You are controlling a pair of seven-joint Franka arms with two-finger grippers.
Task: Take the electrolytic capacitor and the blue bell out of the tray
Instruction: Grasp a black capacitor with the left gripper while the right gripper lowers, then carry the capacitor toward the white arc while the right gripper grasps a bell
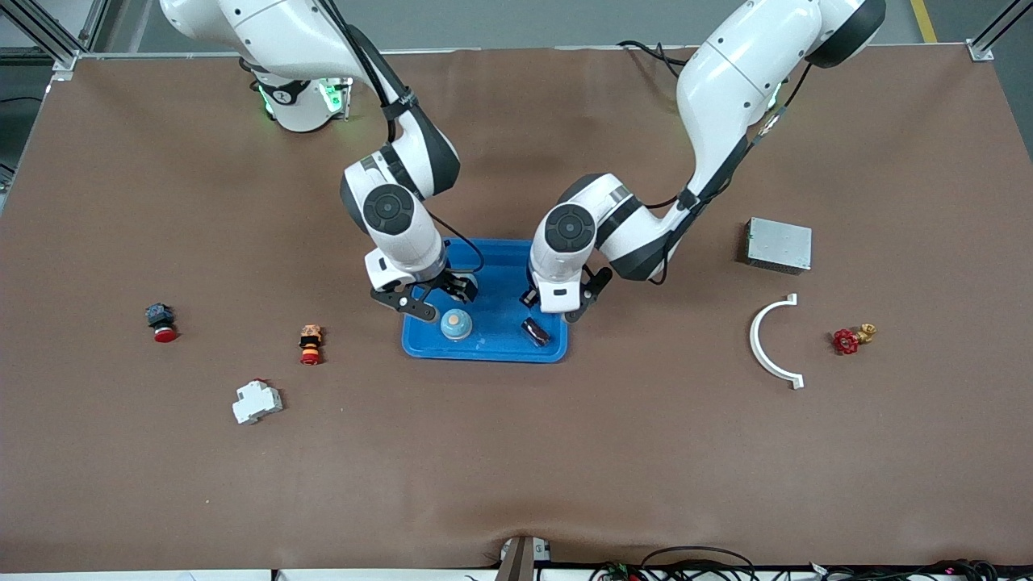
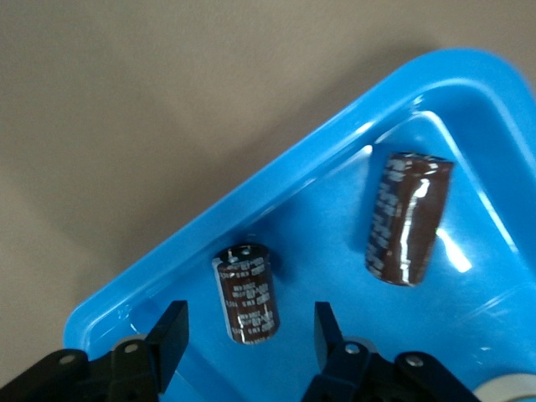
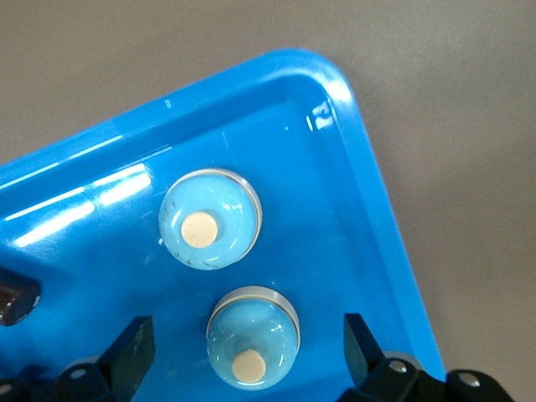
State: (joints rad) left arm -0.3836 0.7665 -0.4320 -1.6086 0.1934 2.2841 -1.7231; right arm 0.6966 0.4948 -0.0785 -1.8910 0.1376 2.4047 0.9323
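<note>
A matte brown mat covers the desk (image 1: pixel 516 452), and near its middle sits a glossy blue plastic tray (image 1: pixel 500 343) with rounded corners. In the tray lie two smooth pale-blue domed bells (image 3: pixel 209 219) with cream buttons, toward the right arm's end, and two dark brown shiny cylindrical capacitors (image 2: pixel 247 293) with printed sleeves, toward the left arm's end. The right claw (image 3: pixel 243 343) hangs wide open over one bell, holding nothing, and the left claw (image 2: pixel 247 335) straddles the shorter capacitor, its fingers partly open and not touching it.
</note>
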